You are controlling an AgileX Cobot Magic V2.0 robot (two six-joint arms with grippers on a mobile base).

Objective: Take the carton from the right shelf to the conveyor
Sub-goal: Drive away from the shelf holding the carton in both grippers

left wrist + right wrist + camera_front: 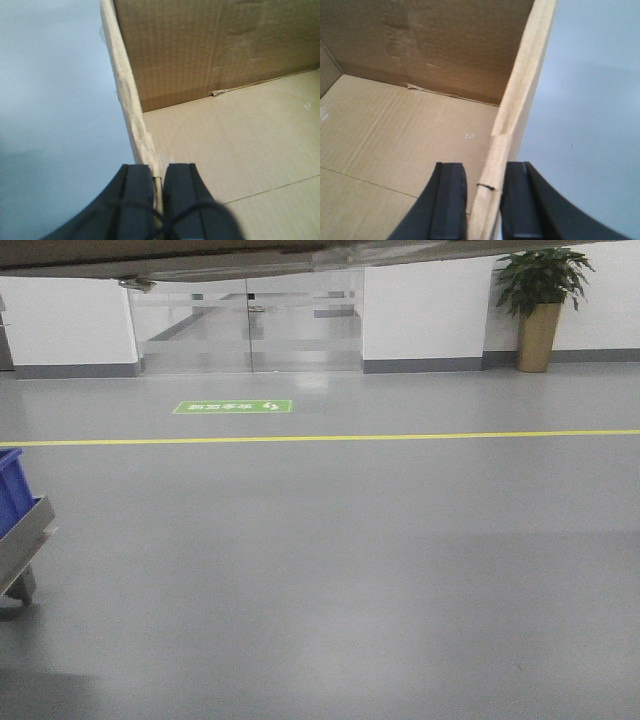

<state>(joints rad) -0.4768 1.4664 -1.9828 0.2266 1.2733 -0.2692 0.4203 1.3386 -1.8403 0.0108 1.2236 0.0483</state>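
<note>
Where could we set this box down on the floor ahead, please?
The grey floor is bare between the yellow line and the camera, right of the blue bin. Past the line it is free around the green sign. Crowded only beside the bin and near the plant.

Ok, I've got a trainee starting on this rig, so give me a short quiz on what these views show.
1. True or false: the left tool clamps a side wall of the carton, with one finger inside and one outside.
2. In the front view, what stands at the far right? A) a potted plant B) a forklift C) a ladder
3. Fill in: the line across the floor is ____.
Key: 1 true; 2 A; 3 yellow.
</note>
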